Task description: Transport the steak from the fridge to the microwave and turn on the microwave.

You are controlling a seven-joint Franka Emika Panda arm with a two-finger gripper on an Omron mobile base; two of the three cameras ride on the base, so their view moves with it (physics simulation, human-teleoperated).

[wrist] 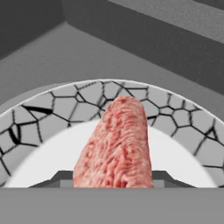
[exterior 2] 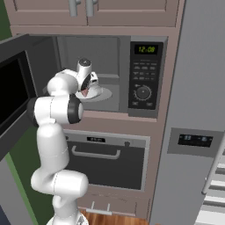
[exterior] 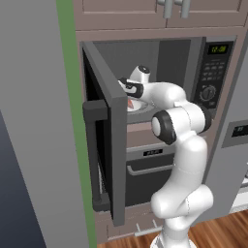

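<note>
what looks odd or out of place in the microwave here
Nothing stands out. The microwave door is open, and the gripper holds the steak over the turntable plate inside.

- The grey floor (wrist: 87, 57) of the open, built-in dark grey microwave (exterior 2: 110, 52) is occupied by a round white plate with a cracked grey mosaic rim (wrist: 175, 127).
- The plate is seen beneath a pinkish-red slab of steak (wrist: 118, 144); contact cannot be told.

Pinkish-red mottled steak (wrist: 116, 144) above a white plate (wrist: 57, 109) with a grey, black-lined mosaic rim; dark grey microwave (exterior 2: 145, 74).
</note>
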